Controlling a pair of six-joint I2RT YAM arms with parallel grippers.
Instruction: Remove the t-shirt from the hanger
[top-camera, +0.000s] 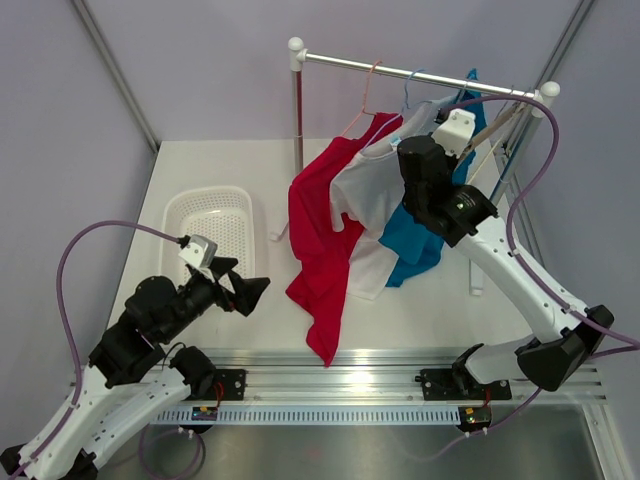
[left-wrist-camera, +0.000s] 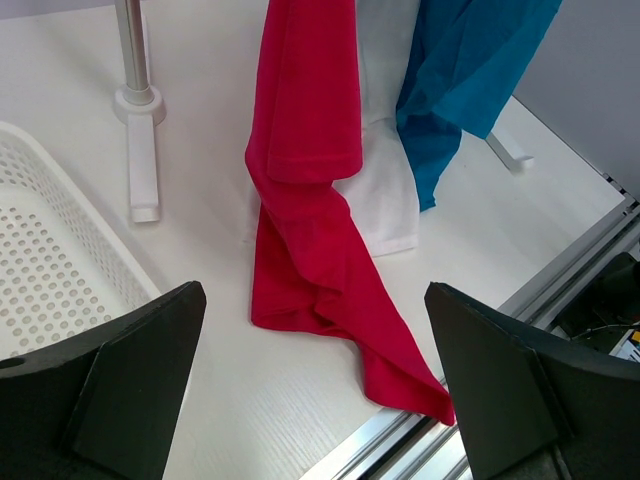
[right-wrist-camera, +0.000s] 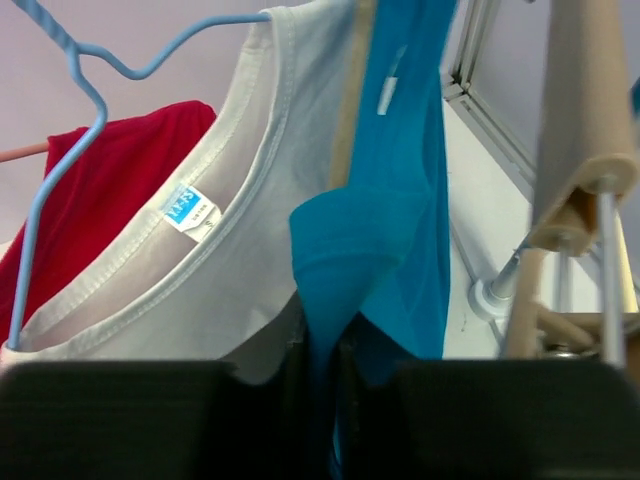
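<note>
Where my right gripper (right-wrist-camera: 320, 400) pinches it, the blue t-shirt (right-wrist-camera: 405, 200) hangs long-axis downward.
Left gripper (top-camera: 245, 282) spread, frame's lower left.

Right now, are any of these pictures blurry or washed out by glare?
Top external view: even, soft light, with bright glare on the metal rail near the arm bases. Left wrist view: sharp, the red shirt casting faint shadow. Right wrist view: the right end effector, closed on the blue shirt, and the beige bar are near and blurred.
</note>
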